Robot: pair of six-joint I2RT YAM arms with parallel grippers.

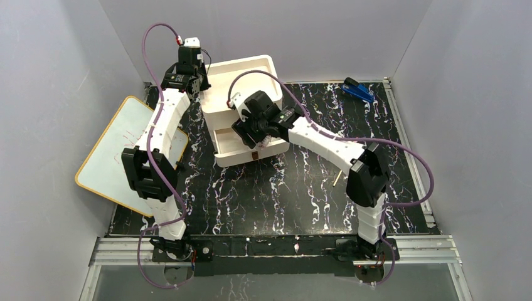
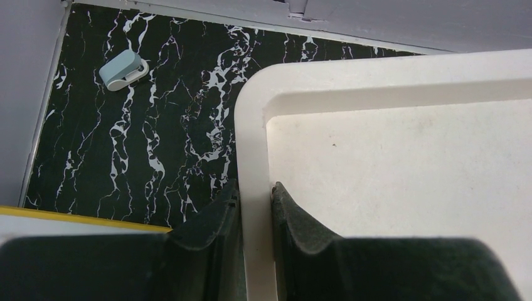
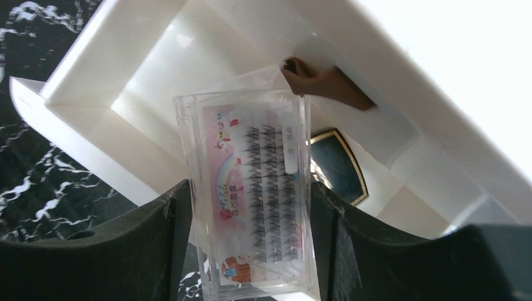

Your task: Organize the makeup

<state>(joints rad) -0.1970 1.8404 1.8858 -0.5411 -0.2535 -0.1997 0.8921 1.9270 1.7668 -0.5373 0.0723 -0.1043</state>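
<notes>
Black compact (image 3: 339,166) sits half hidden (behind the clear case (image 3: 251,188)).

A black table (image 1: 282,200) veined with white fills the middle of the frame. At upper centre stands a white drawer unit (image 1: 232,88), 1 drawer pulled out. A blue stapler-like object (image 1: 358,89) lies at upper right and a thin stick (image 1: 339,178) at centre right. A yellow-rimmed whiteboard (image 1: 119,150) overlaps the left edge. In the left wrist view, 1 small pale-blue object (image 2: 123,69) lies at upper left.
</notes>
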